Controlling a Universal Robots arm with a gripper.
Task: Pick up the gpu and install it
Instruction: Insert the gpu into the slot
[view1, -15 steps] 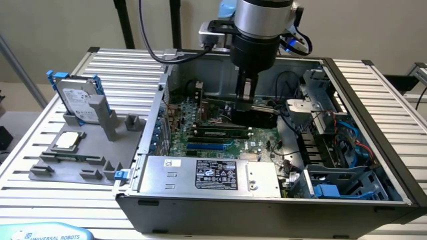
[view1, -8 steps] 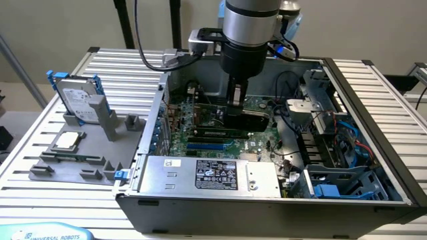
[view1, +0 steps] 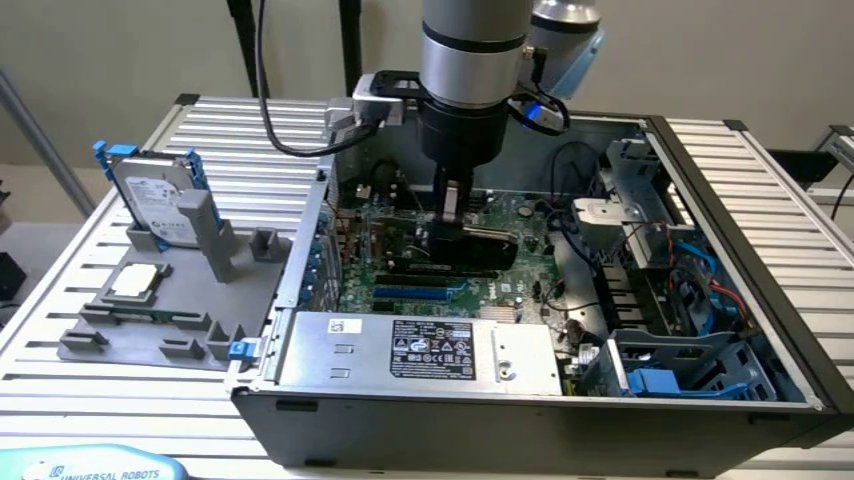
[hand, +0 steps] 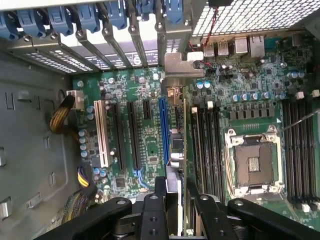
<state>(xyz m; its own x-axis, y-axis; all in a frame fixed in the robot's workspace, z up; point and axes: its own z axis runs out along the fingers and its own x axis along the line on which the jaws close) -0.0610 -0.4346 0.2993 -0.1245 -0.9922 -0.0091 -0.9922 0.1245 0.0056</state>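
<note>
My gripper reaches down into the open computer case, over the green motherboard. It is shut on the gpu, a dark flat card standing on its edge just above the board. In the wrist view the gpu appears edge-on between my two black fingers. Its silver end bracket points toward the case's rear slot openings. The card runs alongside the long blue slot, very close to it; whether it is seated I cannot tell.
A silver hard drive with blue rails and a small square processor chip rest on a grey holder at the exterior view's left. In the case are the power supply, drive cages, cables and the empty processor socket.
</note>
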